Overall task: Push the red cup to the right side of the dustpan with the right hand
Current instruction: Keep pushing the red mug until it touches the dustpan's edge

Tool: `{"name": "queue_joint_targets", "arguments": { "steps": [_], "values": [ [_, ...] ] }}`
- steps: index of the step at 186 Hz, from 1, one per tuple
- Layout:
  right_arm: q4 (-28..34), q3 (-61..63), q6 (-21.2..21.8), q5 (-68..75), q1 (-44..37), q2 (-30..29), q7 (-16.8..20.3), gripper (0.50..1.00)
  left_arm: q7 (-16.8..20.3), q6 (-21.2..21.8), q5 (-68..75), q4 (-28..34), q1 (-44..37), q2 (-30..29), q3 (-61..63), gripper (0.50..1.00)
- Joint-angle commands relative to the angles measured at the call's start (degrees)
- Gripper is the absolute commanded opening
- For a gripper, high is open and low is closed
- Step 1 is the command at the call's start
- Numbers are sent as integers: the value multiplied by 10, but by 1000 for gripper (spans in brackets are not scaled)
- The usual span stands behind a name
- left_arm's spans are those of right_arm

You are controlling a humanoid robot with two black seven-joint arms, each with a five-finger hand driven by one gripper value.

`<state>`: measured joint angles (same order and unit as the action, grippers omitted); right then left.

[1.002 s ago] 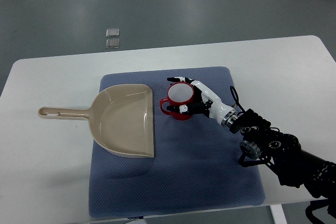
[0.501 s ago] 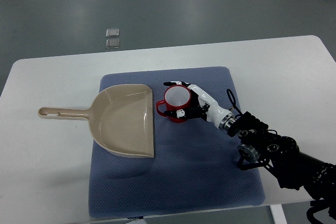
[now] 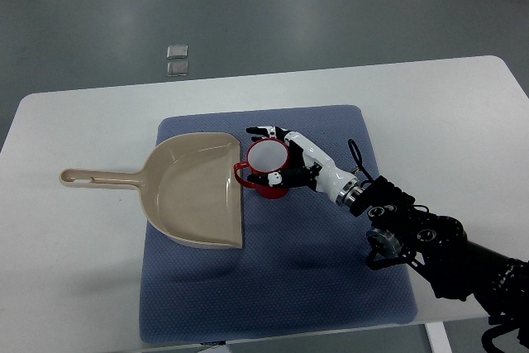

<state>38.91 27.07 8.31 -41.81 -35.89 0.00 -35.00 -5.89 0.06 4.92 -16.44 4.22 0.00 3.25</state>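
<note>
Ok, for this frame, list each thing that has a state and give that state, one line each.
red cup: upright, mouth up, looks empty, on the mat at the dustpan's right edge.
dustpan: lying flat, open side right, handle pointing left, nothing in it.
blue mat: spread flat on the white table.
right hand: fingers curved around the cup.

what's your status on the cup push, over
Right hand cupped around red cup, fingers curled on both sides. Cup upright on blue mat, handle touching dustpan right edge. Path clear.

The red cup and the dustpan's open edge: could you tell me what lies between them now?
Nothing: in the top view the red cup sits right beside the dustpan, its handle at the pan's right edge.
</note>
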Motion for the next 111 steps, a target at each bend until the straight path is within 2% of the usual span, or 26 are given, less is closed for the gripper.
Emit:
{"name": "queue_joint_targets", "arguments": {
  "steps": [1,111],
  "values": [
    [3,0,-1,1,0,0,0,930,0,0,0,0,0,0,1,1000],
    [28,-7,-2,8,7,0,8,930,0,0,0,2,1,0,2,1000]
  ]
}}
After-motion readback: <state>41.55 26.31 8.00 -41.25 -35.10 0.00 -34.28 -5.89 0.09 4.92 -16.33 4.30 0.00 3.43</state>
